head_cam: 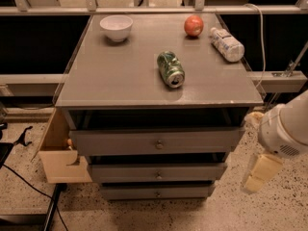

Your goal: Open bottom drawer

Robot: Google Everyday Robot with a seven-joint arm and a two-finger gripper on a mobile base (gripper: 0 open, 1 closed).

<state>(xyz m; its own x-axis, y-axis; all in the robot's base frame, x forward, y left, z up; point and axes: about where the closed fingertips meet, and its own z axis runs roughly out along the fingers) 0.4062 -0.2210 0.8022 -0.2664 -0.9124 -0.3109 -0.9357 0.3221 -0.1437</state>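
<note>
The bottom drawer (130, 192) is the lowest and narrowest of three grey fronts on the cabinet, with a small round knob (157, 194) at its centre. It stands slightly out, stepped back beneath the middle drawer (125, 172) and top drawer (120, 141). My gripper (258, 173), cream-coloured on a white arm (288, 126), hangs to the right of the cabinet at about the height of the middle drawer, apart from the drawer fronts and well right of the knob.
On the cabinet top (120, 76) lie a white bowl (116, 27), a red apple (193, 25), a plastic bottle (227, 44) and a green can (170, 69). A cardboard box (60, 165) stands at the cabinet's left. Cables (29, 182) run on the floor.
</note>
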